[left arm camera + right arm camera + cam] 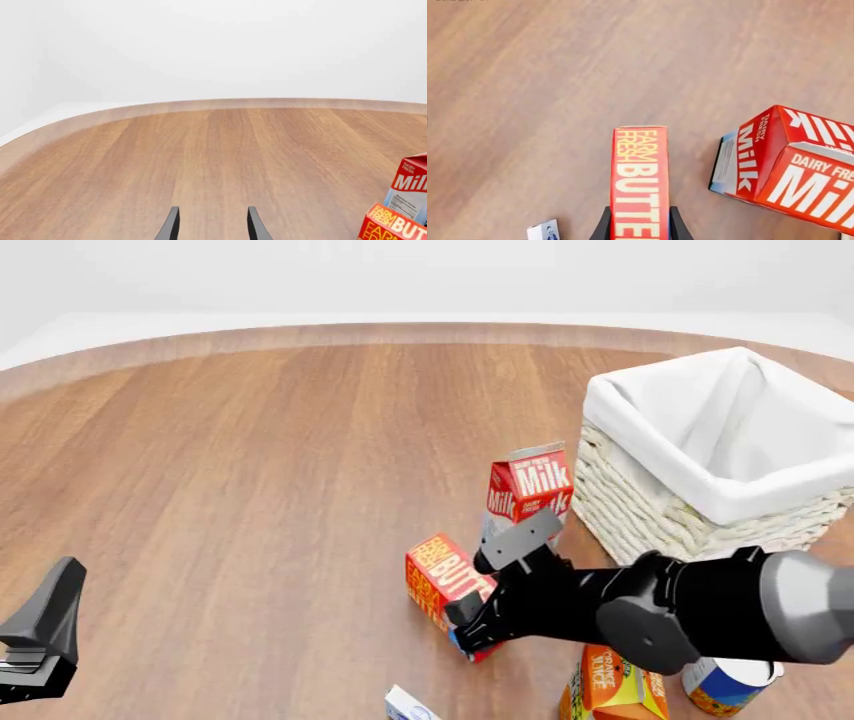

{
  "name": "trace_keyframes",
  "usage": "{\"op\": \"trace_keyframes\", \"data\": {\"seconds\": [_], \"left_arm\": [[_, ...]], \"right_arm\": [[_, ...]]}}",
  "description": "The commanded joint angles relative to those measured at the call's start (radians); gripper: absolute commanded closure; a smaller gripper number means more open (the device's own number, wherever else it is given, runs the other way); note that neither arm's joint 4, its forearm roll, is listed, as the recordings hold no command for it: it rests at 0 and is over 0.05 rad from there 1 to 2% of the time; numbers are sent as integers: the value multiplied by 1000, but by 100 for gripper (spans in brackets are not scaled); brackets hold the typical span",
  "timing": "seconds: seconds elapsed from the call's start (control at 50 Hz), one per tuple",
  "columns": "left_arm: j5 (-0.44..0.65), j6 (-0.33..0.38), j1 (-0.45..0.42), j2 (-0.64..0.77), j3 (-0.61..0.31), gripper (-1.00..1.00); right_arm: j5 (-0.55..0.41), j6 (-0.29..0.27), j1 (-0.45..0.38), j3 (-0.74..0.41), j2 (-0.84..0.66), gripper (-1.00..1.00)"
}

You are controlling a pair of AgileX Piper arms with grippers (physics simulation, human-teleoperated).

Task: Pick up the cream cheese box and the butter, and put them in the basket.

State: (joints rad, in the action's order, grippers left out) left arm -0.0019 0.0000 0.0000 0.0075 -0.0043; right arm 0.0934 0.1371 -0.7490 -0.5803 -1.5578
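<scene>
The butter (445, 578), a red-orange box with yellow lettering, lies in the middle of the table just in front of the milk carton. My right gripper (470, 628) is shut on its near end, and in the right wrist view the fingers (603, 226) press against both long sides of the butter (639, 175). The cream cheese box (408, 706) is a small white box at the near edge, also visible as the cream cheese box (544, 232) beside the gripper. The basket (641, 495) stands at the right. My left gripper (212, 225) is open over bare wood, at the near left (38, 640).
A red-white milk carton (531, 485) stands between the butter and the basket. An orange juice carton (618, 687) and a blue-white can (727, 685) sit near the front right, under my right arm. The table's curved far edge (213, 104) runs across the back.
</scene>
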Motion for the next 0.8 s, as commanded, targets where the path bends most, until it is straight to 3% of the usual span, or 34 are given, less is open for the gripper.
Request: {"op": "trace_keyframes", "data": {"seconds": [0.02,0.46,0.8], "left_arm": [[0,0,0,0,0,-100],[0,0,0,0,0,-100],[0,0,0,0,0,-100]], "right_arm": [[-16,18,-2,-3,20,100],[-176,-13,-3,-111,206,100],[-207,-8,-14,-135,295,100]]}}
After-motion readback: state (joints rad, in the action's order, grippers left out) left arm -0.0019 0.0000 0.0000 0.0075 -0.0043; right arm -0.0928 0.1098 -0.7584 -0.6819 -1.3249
